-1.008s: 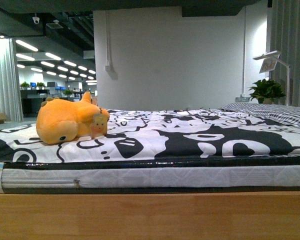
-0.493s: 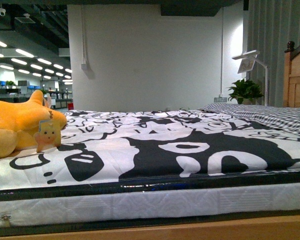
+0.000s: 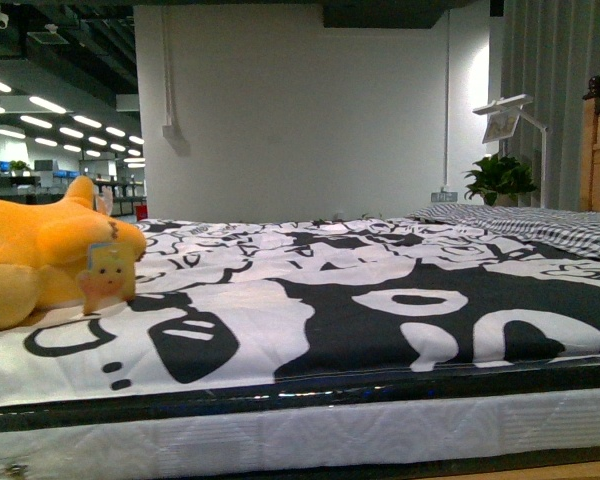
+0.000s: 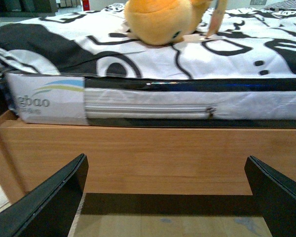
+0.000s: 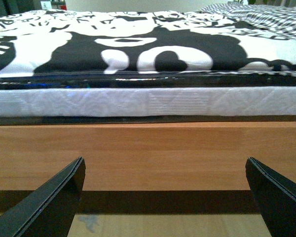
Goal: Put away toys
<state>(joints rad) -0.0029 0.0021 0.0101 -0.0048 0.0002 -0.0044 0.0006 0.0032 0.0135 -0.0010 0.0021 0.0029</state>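
Location type: open-plan hall with a bedroom display. Evidence: bed [image 3: 380,330] (wooden frame [image 4: 138,158], labelled mattress [image 4: 153,101]) across the foreground; ceiling strip lights [image 3: 52,105], upper left of frame.

Bright, sharp, greenish ceiling-lit views

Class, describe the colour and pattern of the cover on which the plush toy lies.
Black cartoon-like shapes on white; the cover shows best in the front view.
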